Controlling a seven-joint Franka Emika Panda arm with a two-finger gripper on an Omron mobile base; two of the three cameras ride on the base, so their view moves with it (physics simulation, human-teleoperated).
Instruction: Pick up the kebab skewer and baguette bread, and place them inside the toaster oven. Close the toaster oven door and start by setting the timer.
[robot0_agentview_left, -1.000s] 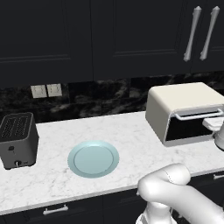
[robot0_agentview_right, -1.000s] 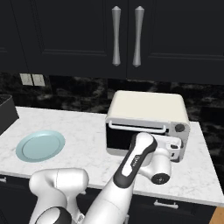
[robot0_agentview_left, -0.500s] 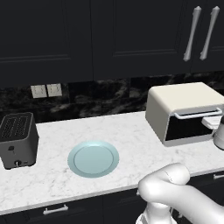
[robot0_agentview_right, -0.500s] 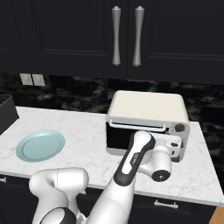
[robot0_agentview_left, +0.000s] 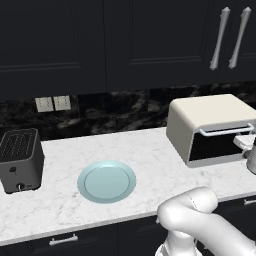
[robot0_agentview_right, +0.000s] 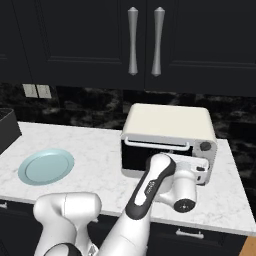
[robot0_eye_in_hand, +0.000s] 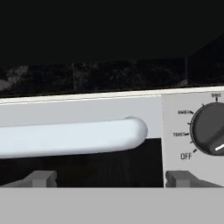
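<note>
hand (robot0_eye_in_hand: 113, 178) backed away from toaster oven door (robot0_eye_in_hand: 78, 168) | fingers spread wide, empty

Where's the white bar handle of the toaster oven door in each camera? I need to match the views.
Left base view: the door handle runs along the top front of the toaster oven, at the right edge.
Right base view: it crosses the oven's front, centre, just above the arm.
Hand view: it spans from the left edge to the centre, rounded end on the right.
Shared landmark: the oven's cream top.
</note>
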